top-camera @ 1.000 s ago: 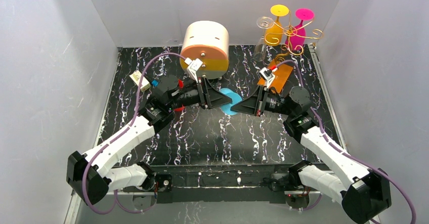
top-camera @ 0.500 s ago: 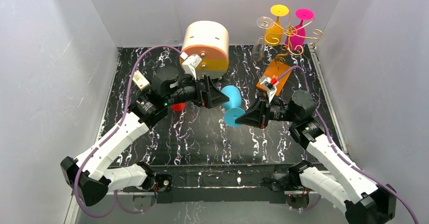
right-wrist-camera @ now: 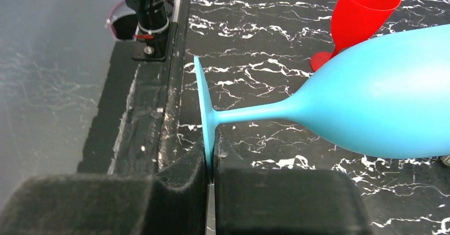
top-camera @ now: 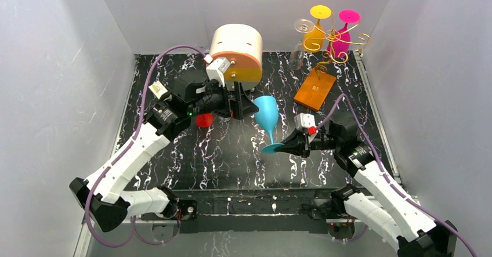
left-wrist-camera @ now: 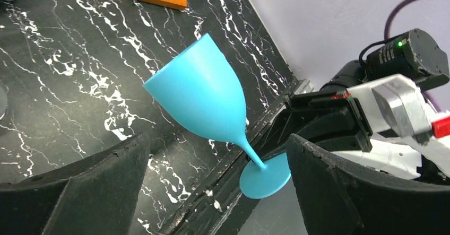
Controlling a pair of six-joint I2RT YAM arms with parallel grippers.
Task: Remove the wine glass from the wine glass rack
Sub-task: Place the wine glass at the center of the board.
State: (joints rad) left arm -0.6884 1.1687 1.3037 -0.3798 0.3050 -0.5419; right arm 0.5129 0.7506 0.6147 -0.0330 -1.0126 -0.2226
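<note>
- The blue wine glass (top-camera: 267, 113) is hanging clear of the wine glass rack (top-camera: 332, 39), nearly level over the middle of the table (top-camera: 226, 164) with its bowl to the back and its foot to the front.
- The right gripper (right-wrist-camera: 210, 163) is pinching the rim of the foot (right-wrist-camera: 203, 99) edge-on between nearly closed fingers, so the stem (right-wrist-camera: 254, 113) and bowl are cantilevering out sideways.
- The left gripper (top-camera: 248, 105) is standing with its fingers spread wide on either side of the bowl, not touching it in the wrist view.
- The glass is looking like matte, opaque plastic: probably light, stiff and fairly slick, less fragile than real glass but liable to pivot in a thin rim pinch.
- The stem or the bowl's narrow lower part is offering a steadier hold than the foot's edge.
- A red cup (top-camera: 203, 120) is standing upright on the table, close under the left arm.
- A round cream-and-orange box (top-camera: 235, 47) is sitting behind the left gripper.
- A yellow glass (top-camera: 318, 26), a pink glass (top-camera: 346, 32) and a clear glass (top-camera: 302, 32) are hanging upside down on the rack at the back right, well apart from the blue one.
- The open marble surface below the foot is offering a free spot for setting down, while the red cup is crowding any swing to the left.
</note>
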